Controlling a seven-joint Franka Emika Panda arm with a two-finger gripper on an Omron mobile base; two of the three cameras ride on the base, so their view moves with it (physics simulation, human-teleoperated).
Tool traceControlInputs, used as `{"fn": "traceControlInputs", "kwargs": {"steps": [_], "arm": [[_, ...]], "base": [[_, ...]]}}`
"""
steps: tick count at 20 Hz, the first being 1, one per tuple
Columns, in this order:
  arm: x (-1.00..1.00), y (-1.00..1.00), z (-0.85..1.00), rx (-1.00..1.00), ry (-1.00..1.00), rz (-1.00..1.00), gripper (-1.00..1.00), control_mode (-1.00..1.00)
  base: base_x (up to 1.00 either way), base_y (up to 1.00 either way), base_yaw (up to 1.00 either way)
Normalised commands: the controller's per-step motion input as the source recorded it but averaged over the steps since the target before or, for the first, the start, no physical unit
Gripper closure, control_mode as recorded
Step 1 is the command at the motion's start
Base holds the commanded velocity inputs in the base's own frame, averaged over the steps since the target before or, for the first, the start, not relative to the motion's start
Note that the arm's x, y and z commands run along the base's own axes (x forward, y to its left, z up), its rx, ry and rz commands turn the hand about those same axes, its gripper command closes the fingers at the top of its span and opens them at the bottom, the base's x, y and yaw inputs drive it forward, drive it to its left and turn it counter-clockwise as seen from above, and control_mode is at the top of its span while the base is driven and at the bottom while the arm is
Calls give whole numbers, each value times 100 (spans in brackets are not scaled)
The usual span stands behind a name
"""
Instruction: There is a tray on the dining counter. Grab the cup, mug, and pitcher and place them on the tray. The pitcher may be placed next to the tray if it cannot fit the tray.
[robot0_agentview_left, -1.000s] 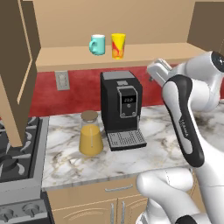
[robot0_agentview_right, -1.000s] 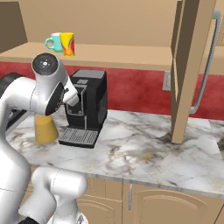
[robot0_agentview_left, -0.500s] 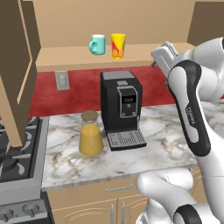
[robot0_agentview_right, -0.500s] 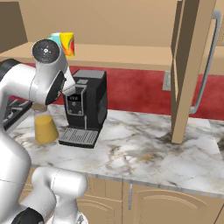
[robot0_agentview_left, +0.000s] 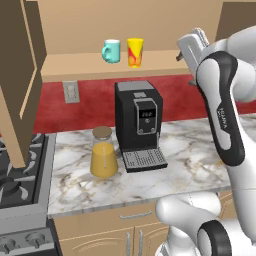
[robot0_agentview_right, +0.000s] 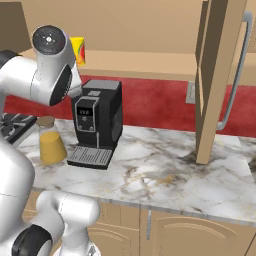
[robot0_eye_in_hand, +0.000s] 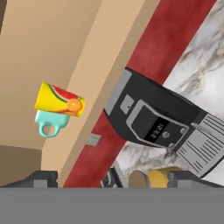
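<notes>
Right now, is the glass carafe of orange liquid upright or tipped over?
Upright: the clear cone-shaped glass carafe stands on its base on the marble worktop, round tan lid on top, beside the black coffee machine.

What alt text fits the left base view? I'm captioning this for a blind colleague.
A white robot arm raises its open tool beside a wooden shelf holding a teal mug and a yellow cup. Below, a pitcher of orange liquid stands left of a black coffee machine on a marble worktop.

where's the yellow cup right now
The cup stands upright on the wooden shelf above the coffee machine, just right of the teal mug in the left base view.
</notes>
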Motion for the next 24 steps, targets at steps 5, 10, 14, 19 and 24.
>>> {"fn": "traceControlInputs", "kwargs": {"steps": [5, 10, 14, 19, 24], "arm": [[13, 11, 7, 2, -8, -3, -100, -100], [33, 25, 0, 4, -22, -1, -100, -100], [18, 4, 2, 12, -10, 0, -100, -100], [20, 0, 0, 9, 0, 0, -100, -100], [43, 0, 12, 5, 1, 0, -100, -100]], "base": [[0, 0, 0], [0, 0, 0], [0, 0, 0], [0, 0, 0], [0, 0, 0]]}}
